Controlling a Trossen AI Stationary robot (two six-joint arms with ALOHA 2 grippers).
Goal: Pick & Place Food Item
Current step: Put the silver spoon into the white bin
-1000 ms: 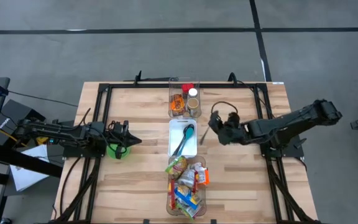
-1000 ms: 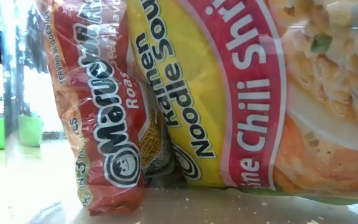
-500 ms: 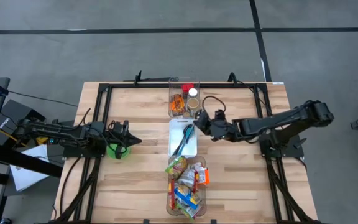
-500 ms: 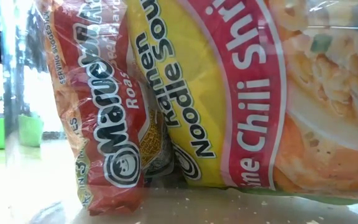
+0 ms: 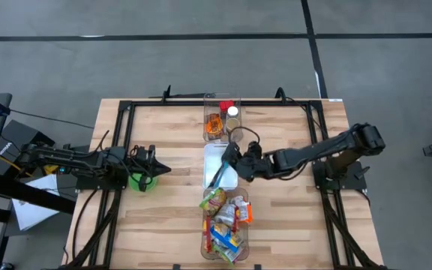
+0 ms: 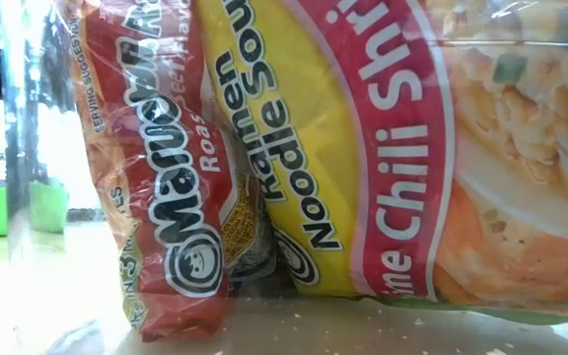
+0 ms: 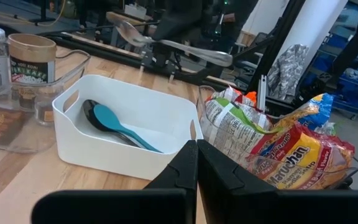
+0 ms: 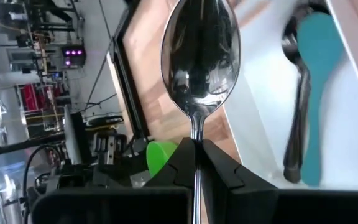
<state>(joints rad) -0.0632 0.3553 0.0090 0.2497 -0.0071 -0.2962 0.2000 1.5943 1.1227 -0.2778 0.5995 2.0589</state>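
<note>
Pale wooden planks of the table (image 5: 163, 217) carry our white plastic bin (image 7: 135, 109), where a teal spoon (image 7: 120, 127) and a black one lie. Our right gripper (image 5: 240, 159), clenched on a shiny metal spoon (image 8: 199, 59), hovers at that bin's edge. Our left gripper (image 5: 156, 169) waits pinched shut beside a green cup (image 5: 139, 181), while crinkly ramen packets (image 6: 294, 148) fill the clear tub.
</note>
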